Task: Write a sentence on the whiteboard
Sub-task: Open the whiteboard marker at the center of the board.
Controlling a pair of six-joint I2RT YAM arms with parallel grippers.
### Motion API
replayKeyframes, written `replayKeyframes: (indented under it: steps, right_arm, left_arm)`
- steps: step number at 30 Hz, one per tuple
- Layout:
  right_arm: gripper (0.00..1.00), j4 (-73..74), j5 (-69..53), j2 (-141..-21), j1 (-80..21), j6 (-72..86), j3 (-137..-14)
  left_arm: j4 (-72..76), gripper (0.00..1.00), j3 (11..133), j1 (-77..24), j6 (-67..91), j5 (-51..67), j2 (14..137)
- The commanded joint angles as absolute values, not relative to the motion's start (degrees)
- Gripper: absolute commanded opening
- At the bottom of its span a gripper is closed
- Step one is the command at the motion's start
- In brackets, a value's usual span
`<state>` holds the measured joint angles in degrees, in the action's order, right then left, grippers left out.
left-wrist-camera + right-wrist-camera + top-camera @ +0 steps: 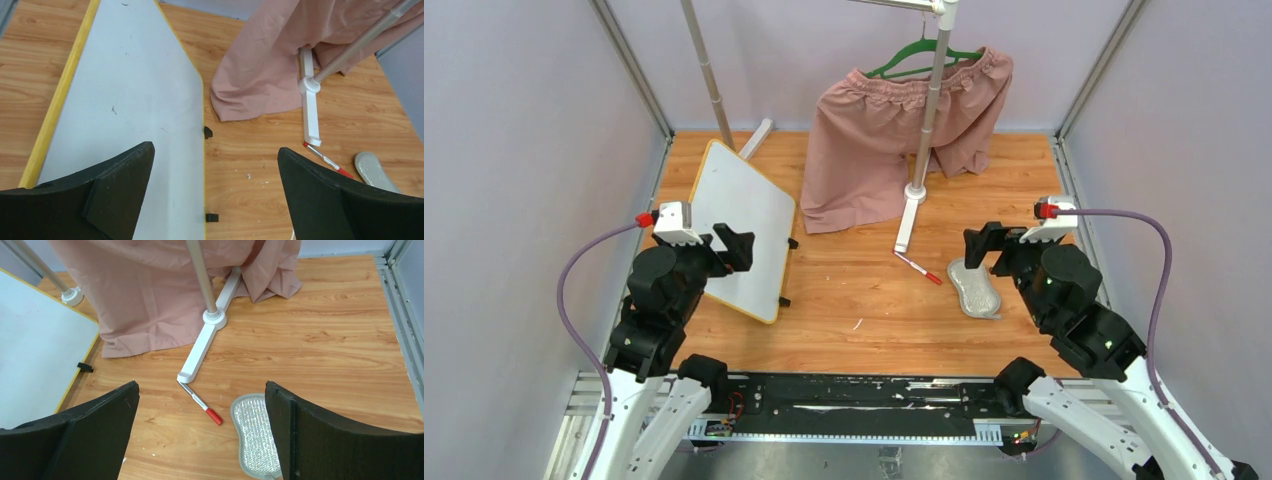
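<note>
The whiteboard (742,212), white with a yellow frame and black feet, lies at an angle on the left of the wooden table. No sentence shows on it; its surface (130,90) is bare apart from faint specks. A marker (918,268) with a red cap lies on the wood mid-table, its grey end touching the stand's foot. My left gripper (724,255) hovers open over the board's left part. My right gripper (984,247) hangs open and holds nothing, with the marker (201,403) lying ahead and to its left.
Pink shorts (894,130) hang from a green hanger on a white stand (929,110), and the stand's foot (908,222) reaches toward the marker. A silvery pad (975,288) lies below the right gripper. A second pole (709,75) rises behind the board. Grey walls enclose the table.
</note>
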<state>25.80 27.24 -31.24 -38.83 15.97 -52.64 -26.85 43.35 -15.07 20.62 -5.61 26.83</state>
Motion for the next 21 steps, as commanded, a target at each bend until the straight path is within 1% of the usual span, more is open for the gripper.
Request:
replayKeyframes:
  steps: [1,8,13,17,21]
  right_arm:
    - [1.0,27.48,25.2,-30.49,-37.88,17.5,-51.82]
    - [1.0,28.52,22.16,-31.67,-37.77,17.77,-51.37]
    - [1.0,28.27,19.51,-32.46,-37.7,19.99,-49.67]
    - [0.99,27.96,16.44,-32.69,-37.68,21.61,-48.19]
    - [0.99,27.95,14.26,-32.07,-37.67,22.98,-47.19]
  left_arm:
    - [-26.98,1.0,43.12,-14.39,21.81,-2.88,26.31]
    - [-27.64,1.0,45.13,-14.28,22.54,-1.89,27.14]
    - [-30.15,1.0,49.79,-14.24,26.66,-5.1,28.4]
    - [-35.71,1.0,55.17,-14.24,30.79,-12.21,29.79]
    - [-46.72,1.0,63.4,-14.24,32.75,-27.05,34.03]
